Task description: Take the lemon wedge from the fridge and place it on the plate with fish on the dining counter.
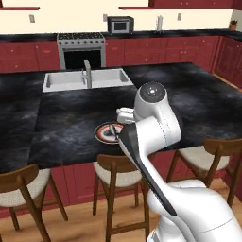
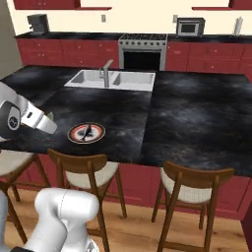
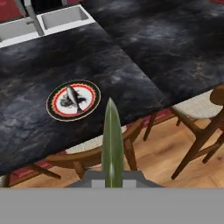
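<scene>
The plate with fish (image 3: 73, 99) lies near the front edge of the dining counter (image 3: 153, 52), a small round plate with a red-brown rim and a grey fish on it. The same plate (image 1: 109, 132) (image 2: 86, 132) sits in front of the arm in both base views. My gripper (image 3: 112, 177) is shut on the lemon wedge (image 3: 112, 140), a thin yellow-green sliver standing up at the bottom of the hand view. It hovers off the counter's front edge, above the stools and short of the plate. The fridge is out of view.
A sink with a faucet (image 1: 87, 75) (image 2: 105, 75) is set into the counter beyond the plate. Wooden stools (image 2: 83, 170) (image 2: 194, 184) stand along the counter's front. A stove (image 1: 81, 49) and a microwave (image 1: 120, 24) line the back wall.
</scene>
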